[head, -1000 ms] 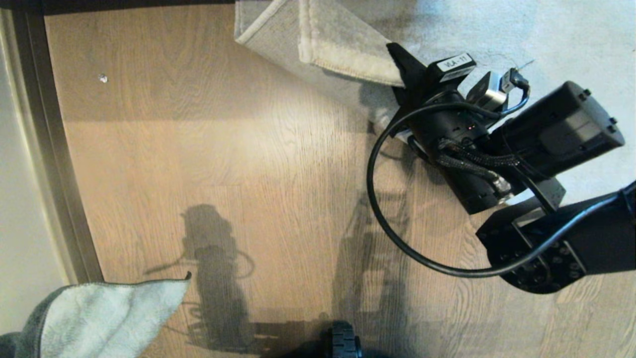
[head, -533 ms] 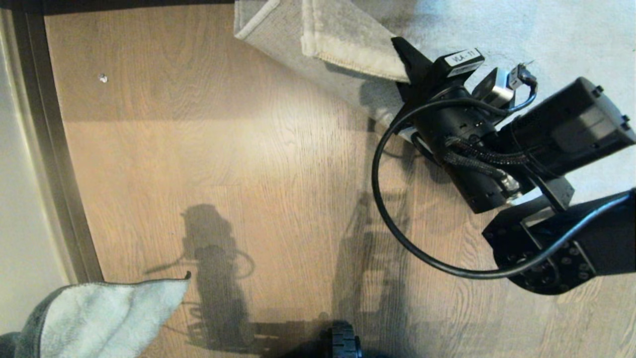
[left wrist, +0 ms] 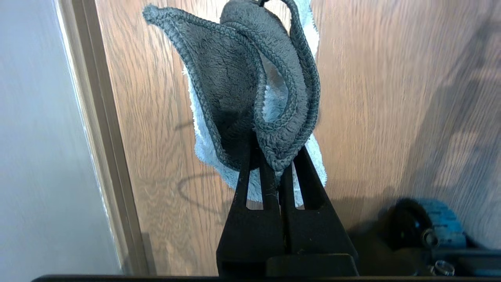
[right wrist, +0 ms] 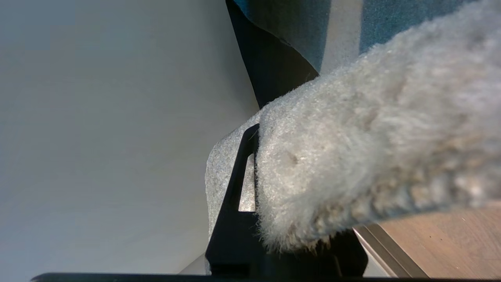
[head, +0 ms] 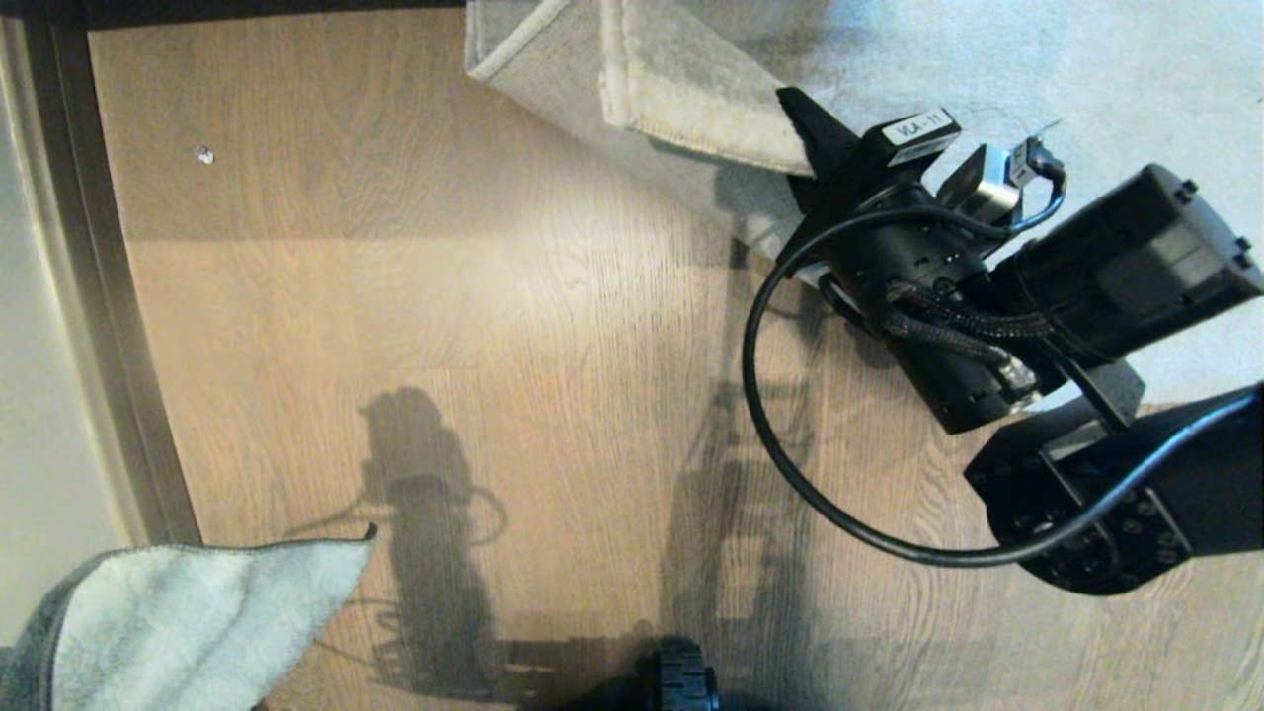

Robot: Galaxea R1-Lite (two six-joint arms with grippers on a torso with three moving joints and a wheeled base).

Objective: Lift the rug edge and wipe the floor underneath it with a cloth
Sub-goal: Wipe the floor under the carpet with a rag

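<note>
A room in a home, seen from above: light wood-grain plank floor [head: 395, 296] fills most of the frame, a pale shaggy rug [head: 987, 59] covers the upper right, and a dark baseboard strip [head: 109, 296] meets a plain wall [head: 39, 395] along the left edge.

floor [head: 494, 296]: bare, passable | block: rug edge [head: 681, 99] (lifted, folded back)
</note>
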